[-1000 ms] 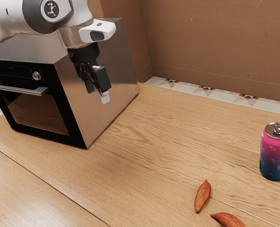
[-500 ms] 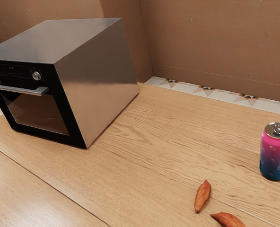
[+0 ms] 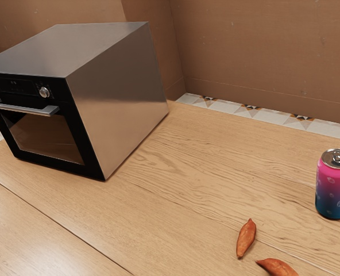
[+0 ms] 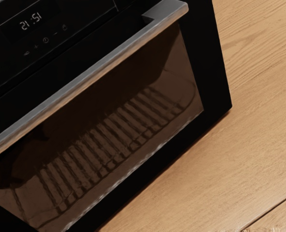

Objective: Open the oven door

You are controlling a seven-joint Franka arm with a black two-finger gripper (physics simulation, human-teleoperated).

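The oven (image 3: 115,95), a steel box with a black front, stands at the exterior view's left. Its door (image 3: 46,138) is closed, with a dark glass window and a silver bar handle (image 3: 26,108) along the top. From my hand, the wrist view faces the front of the oven: the handle (image 4: 92,75) runs slantwise across it, above the door's glass (image 4: 109,130), through which a wire rack shows. A lit clock display (image 4: 31,21) is on the panel above the handle.
On the wooden table (image 3: 176,172), a pink and blue can (image 3: 334,184) stands at the exterior view's right. Two orange-brown pods, one (image 3: 246,238) and another (image 3: 277,267), lie nearer the front edge. A brown wall (image 3: 267,57) rises behind.
The arm and gripper, beside the oven's steel side a second ago, have moved out of the exterior view. The oven, its door and the other things have stayed as they were.
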